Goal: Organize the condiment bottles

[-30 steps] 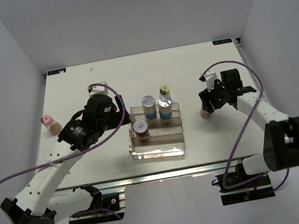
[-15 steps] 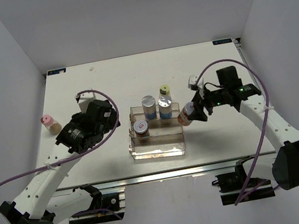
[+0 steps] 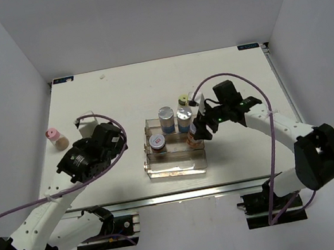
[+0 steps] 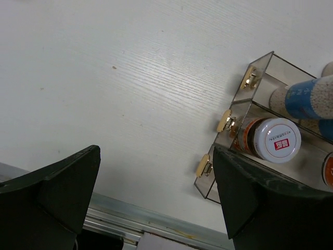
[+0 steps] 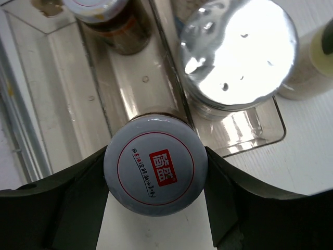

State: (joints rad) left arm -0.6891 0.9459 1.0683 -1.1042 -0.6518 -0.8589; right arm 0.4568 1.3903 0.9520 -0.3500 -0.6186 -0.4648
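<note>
My right gripper [image 3: 195,133] is shut on a brown jar with a white-red lid [image 5: 156,172], holding it over the right end of the clear rack [image 3: 176,162]. Its fingers [image 5: 78,203] press both sides of the lid. A second white-red-lidded brown jar [image 3: 157,142] stands in the rack's left part. Two silver-lidded, blue-labelled bottles [image 3: 166,119] [image 3: 184,119] stand on the back tier. A yellow-green-capped bottle [image 3: 183,101] stands behind the rack. A pink-capped bottle [image 3: 56,137] stands at far left. My left gripper [image 3: 113,141] is open and empty, left of the rack.
The rack's left end with gold clips [image 4: 227,121] shows in the left wrist view, along with the jar [image 4: 278,139] inside it. The table's near metal edge [image 4: 135,224] lies just below the left gripper. White walls enclose three sides.
My right gripper carried the white-red-lidded jar leftwards from the table's right side to over the rack's right end. My left gripper drew back left and nearer, away from the rack.
</note>
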